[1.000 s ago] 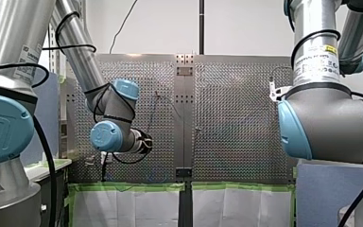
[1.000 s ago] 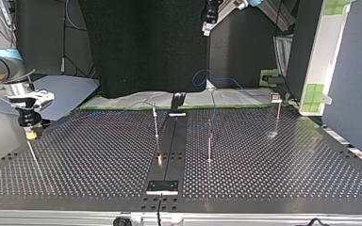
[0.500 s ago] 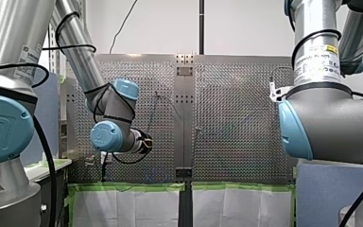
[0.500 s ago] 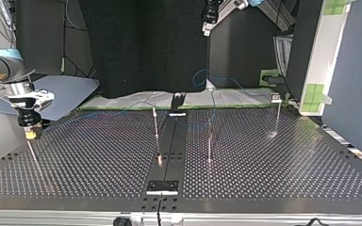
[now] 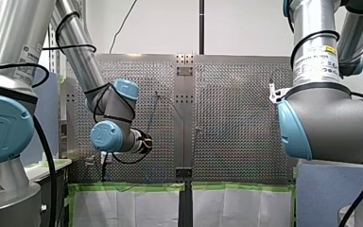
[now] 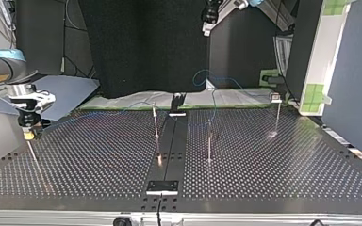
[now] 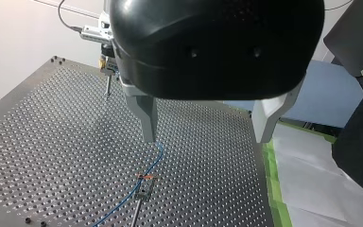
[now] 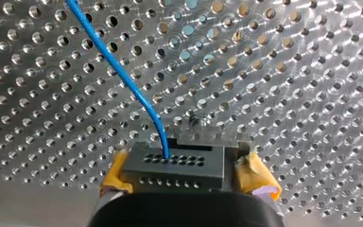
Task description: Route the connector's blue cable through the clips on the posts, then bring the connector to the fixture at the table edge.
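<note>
Our right tool [image 8: 186, 176] pinches the dark connector [image 8: 172, 164] between its yellow pads [image 8: 257, 177] and holds it above the perforated surface [image 8: 288, 71], at the top view's left. The blue cable [image 8: 118, 66] leaves the connector's face and runs away over the holes. Our left tool [image 7: 205, 125] hangs high above the surface, its two metal fingers [image 7: 146, 116] spread wide with nothing between them. Below it, the cable meets a clip [image 7: 144, 187] atop a thin post [image 7: 134, 213].
</note>
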